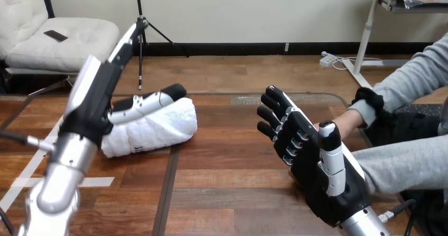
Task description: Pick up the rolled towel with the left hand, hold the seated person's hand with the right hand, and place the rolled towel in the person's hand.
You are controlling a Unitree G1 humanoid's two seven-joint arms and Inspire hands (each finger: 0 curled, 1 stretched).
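The rolled towel point(158, 126) lies on the wooden table point(222, 194) at the left. The left hand point(98, 101) is open in the air, hiding part of the towel from view, and does not grip it. The right hand point(311, 162) stands open, fingers straight, well apart from the towel, hiding most of the person's hand point(342, 124) behind it.

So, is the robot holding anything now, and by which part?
Nothing is gripped. The left hand is open in the air, clear of the rolled towel; the right hand stands open before the person's hand.
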